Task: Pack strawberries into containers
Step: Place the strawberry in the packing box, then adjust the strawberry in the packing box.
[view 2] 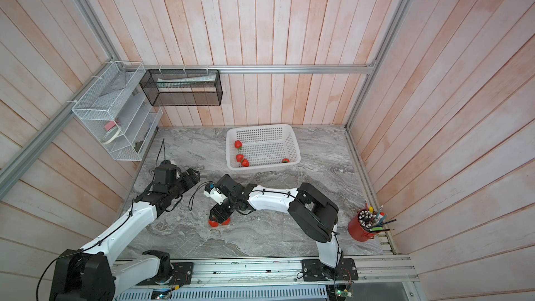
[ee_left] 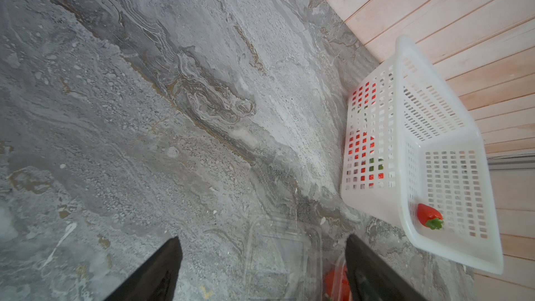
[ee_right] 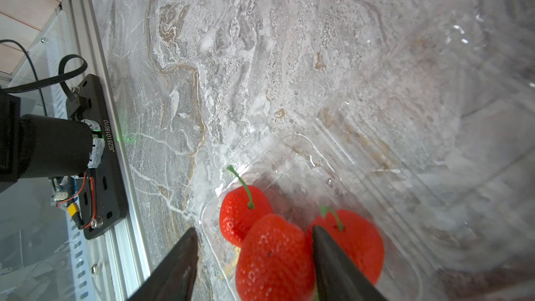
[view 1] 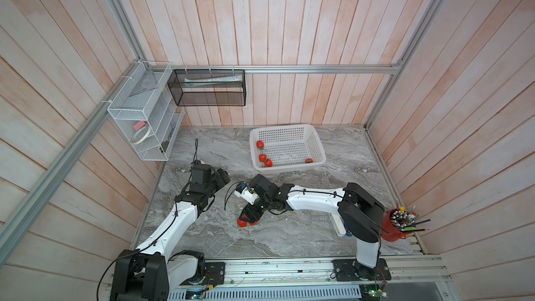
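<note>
Currently I log: right gripper point(ee_right: 253, 228), jaws spread astride one of three strawberries point(ee_right: 272, 256) lying in a clear container point(ee_right: 292, 143); left gripper point(ee_left: 263, 237), spread wide, holding nothing; four further berries point(view 1: 260, 144) inside the white basket point(view 1: 289, 129).

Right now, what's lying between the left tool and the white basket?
Nothing is lying there. Only bare marble table shows between the left tool and the white basket, in both top views.

walls: pink planks point(view 1: 289, 24); floor: grey marble point(view 1: 202, 241); frame: aluminium rails point(view 1: 318, 69); shelf: wire rack point(view 1: 139, 117)
</note>
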`<state>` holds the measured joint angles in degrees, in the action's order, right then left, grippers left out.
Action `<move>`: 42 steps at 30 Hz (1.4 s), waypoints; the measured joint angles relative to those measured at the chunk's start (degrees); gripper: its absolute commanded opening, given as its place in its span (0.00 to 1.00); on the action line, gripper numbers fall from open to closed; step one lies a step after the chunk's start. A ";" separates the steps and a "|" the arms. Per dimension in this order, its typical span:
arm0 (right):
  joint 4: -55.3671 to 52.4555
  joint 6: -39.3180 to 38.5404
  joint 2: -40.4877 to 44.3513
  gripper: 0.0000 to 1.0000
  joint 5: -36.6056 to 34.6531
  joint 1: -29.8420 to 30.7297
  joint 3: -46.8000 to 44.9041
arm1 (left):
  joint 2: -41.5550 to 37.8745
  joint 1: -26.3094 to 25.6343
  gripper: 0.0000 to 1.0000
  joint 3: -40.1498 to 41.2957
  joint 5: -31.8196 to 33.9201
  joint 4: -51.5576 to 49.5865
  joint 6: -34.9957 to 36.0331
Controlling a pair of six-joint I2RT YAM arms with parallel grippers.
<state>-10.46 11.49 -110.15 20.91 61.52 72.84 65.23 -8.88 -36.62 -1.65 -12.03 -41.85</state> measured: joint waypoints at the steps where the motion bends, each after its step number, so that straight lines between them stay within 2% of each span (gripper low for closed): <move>1: -0.02 0.02 0.02 0.51 0.00 0.00 0.24 | 0.00 0.07 0.90 0.00 0.00 0.00 0.02; 4: 0.00 -0.09 0.26 0.28 0.31 0.00 1.03 | 0.00 0.26 0.90 0.00 0.00 0.00 0.02; 6: 0.00 -0.02 0.68 0.20 1.05 0.00 1.38 | 0.00 0.33 0.90 0.00 0.00 0.00 0.04; 9: -0.02 0.07 1.05 0.19 2.29 0.00 1.77 | 0.00 0.48 0.90 0.04 -0.02 0.00 0.07; 12: -0.55 0.02 1.07 0.26 2.80 0.00 1.81 | 0.00 0.74 0.90 0.22 -0.02 0.00 0.20; 15: -1.57 -0.13 1.60 0.27 2.80 0.00 1.62 | 0.00 0.96 0.90 0.50 -0.11 0.02 0.24; 24: -5.16 -1.38 6.64 0.16 2.71 0.00 -0.66 | 0.00 1.49 0.90 0.98 -1.09 0.04 0.28; 29: -7.52 -3.06 2.10 0.08 4.81 0.42 2.08 | 0.13 1.57 0.90 1.09 -1.09 0.07 0.42; 42: -10.43 -6.01 -8.81 0.07 8.41 3.26 14.01 | 1.36 2.10 0.90 1.90 -1.95 1.18 0.63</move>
<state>-20.88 5.48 -118.96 29.32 64.77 86.85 66.59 -6.79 -34.72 -3.60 -10.85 -41.21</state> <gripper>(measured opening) 0.070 0.904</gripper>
